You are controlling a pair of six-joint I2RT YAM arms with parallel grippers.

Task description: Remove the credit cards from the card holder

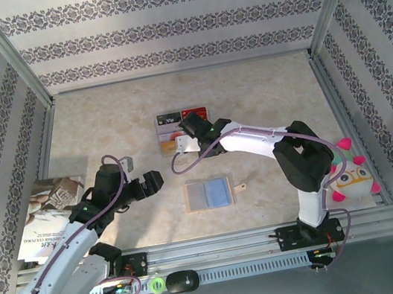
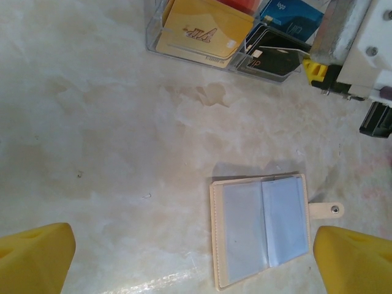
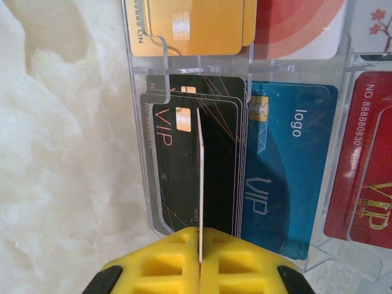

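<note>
so the right hand (image 3: 199,250) is clamped shut on a thin white card (image 3: 199,177), held edge-on right over the black VIP cards (image 3: 174,165) in the clear card tray (image 3: 143,184), blue VIP card (image 3: 282,177) in the next slot. The card holder (image 2: 260,229) lies opened flat on the table (image 2: 122,153), grey-blue sleeves up, strap tab (image 2: 327,210) sticking out sideways, well apart from the tray. left hand (image 1: 147,183) hovers near it, jaws spread wide, gripping nothing
</note>
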